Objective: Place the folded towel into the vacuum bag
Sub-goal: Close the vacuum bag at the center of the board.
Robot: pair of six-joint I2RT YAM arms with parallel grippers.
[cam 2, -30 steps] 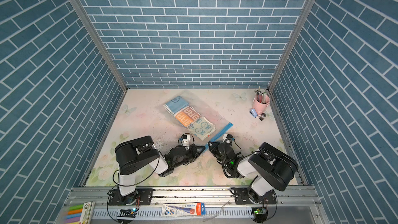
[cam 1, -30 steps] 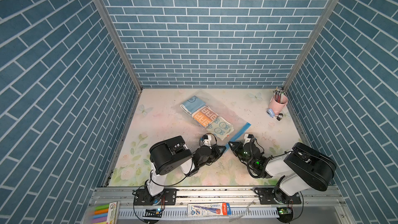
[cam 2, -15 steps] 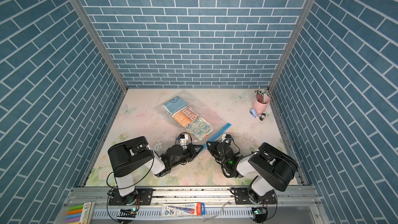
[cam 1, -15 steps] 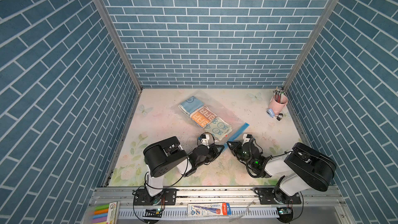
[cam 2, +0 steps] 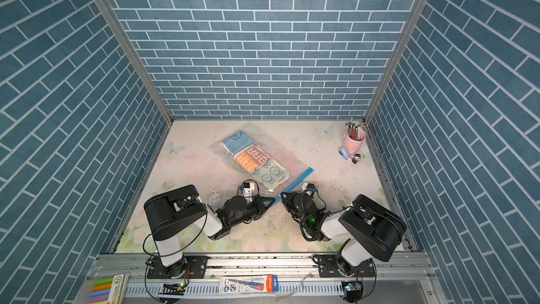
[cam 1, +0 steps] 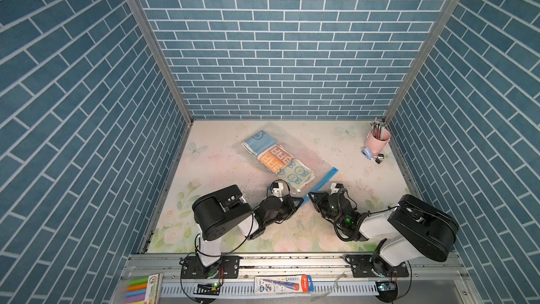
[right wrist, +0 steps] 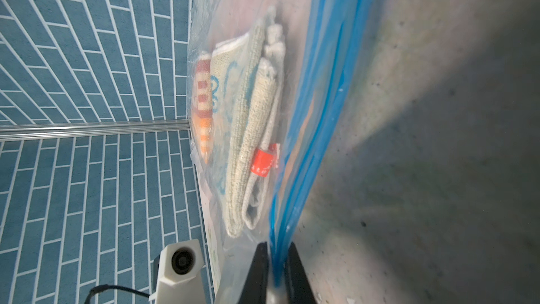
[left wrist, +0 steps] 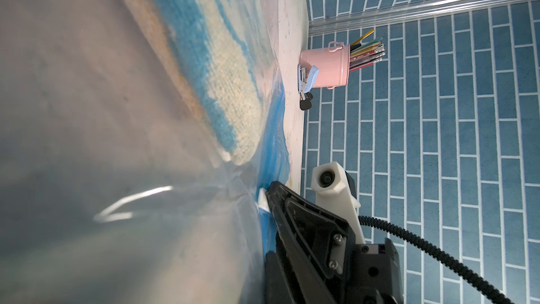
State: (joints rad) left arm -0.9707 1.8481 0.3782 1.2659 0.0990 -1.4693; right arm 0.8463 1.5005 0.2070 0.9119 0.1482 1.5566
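Vs 1 s ago: left arm (cam 1: 217, 214) swung back toward robot's left. vacuum bag (cam 1: 306, 153) + folded towels (cam 1: 276, 159) inside slid a touch same way.
Bag flat mid-table (cam 1: 216, 171), long axis diagonal far-left to near-right, blue zip strip (cam 1: 327, 176) end facing arms.
left gripper (cam 1: 298, 200) clenched on bag's near corner (grip half hidden). right gripper (right wrist: 276, 247) pinching strip.
Red tag (right wrist: 264, 160) writing unreadable.

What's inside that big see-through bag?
Inside the vacuum bag lie folded towels: cream with bunny faces, orange, and blue. Their lower layers and whatever lies beneath them are covered.
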